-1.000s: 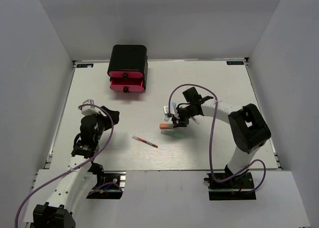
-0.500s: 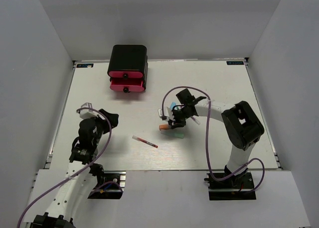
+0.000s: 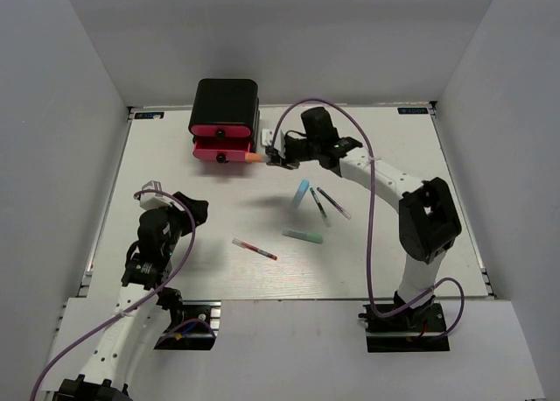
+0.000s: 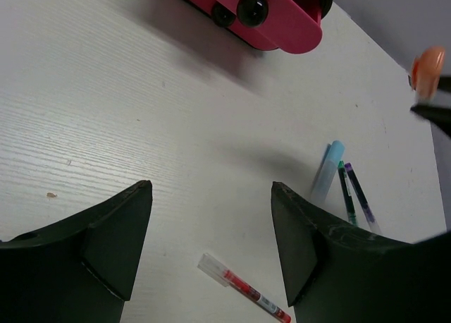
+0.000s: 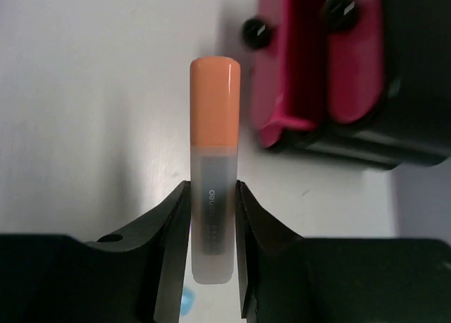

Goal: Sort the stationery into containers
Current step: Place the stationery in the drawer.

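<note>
My right gripper is shut on the orange highlighter, holding it just right of the pink drawers in the black cabinet. In the right wrist view the highlighter stands between the fingers, its orange cap pointing away, with the drawers to the right. On the table lie a light-blue highlighter, two dark pens, a green highlighter and a red-and-clear pen. My left gripper is open and empty; the red pen lies just ahead of it. No eraser shows.
The middle drawer sticks out further than those above and below it. The table's left edge runs close to the left arm. The light-blue highlighter and dark pens lie right of centre.
My right gripper lifted the orange highlighter off the pile and carried it up-left to beside the drawers. The left arm drew back slightly and now holds still.
</note>
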`<action>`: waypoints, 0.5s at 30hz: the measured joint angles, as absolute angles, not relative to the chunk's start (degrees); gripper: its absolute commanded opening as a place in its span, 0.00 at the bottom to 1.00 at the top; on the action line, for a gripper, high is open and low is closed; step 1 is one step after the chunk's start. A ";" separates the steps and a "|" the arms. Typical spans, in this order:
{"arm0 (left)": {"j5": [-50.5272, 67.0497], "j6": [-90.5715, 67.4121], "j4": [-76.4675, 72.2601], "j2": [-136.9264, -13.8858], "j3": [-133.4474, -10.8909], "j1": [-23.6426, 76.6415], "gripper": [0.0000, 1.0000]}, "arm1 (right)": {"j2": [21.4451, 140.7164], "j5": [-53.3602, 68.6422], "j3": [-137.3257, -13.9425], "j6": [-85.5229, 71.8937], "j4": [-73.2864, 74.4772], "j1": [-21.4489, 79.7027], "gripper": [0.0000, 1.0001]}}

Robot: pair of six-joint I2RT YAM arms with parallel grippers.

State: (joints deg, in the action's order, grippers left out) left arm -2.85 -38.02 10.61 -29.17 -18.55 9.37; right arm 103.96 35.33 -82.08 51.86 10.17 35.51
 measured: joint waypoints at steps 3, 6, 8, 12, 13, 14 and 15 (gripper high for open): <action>-2.85 -38.19 10.90 -28.73 -18.55 9.37 0.78 | 107.20 35.18 -86.70 48.53 3.75 36.32 0.00; -2.85 -38.61 11.00 -28.14 -18.46 9.37 0.80 | 111.31 34.68 -89.49 45.67 -2.74 37.34 0.00; -2.85 -38.83 11.00 -28.01 -18.46 9.37 0.80 | 113.62 34.24 -89.89 44.16 -6.79 38.00 0.01; -2.85 -39.03 11.18 -28.01 -18.46 9.37 0.80 | 117.38 32.91 -90.26 42.09 -13.63 39.35 0.01; -2.85 -39.03 11.18 -28.01 -18.46 9.37 0.80 | 118.41 32.73 -90.63 41.89 -14.74 39.77 0.01; -2.85 -39.03 11.20 -28.01 -18.46 9.37 0.80 | 119.26 32.34 -91.09 41.67 -16.10 40.14 0.01; -2.85 -39.03 11.20 -28.01 -18.46 9.37 0.80 | 120.01 31.92 -91.59 41.47 -17.30 40.47 0.01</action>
State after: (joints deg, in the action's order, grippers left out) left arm -2.85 -39.03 11.20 -28.01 -18.46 9.37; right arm 120.01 31.92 -91.59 41.47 -17.30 40.47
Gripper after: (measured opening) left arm 0.793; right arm 0.330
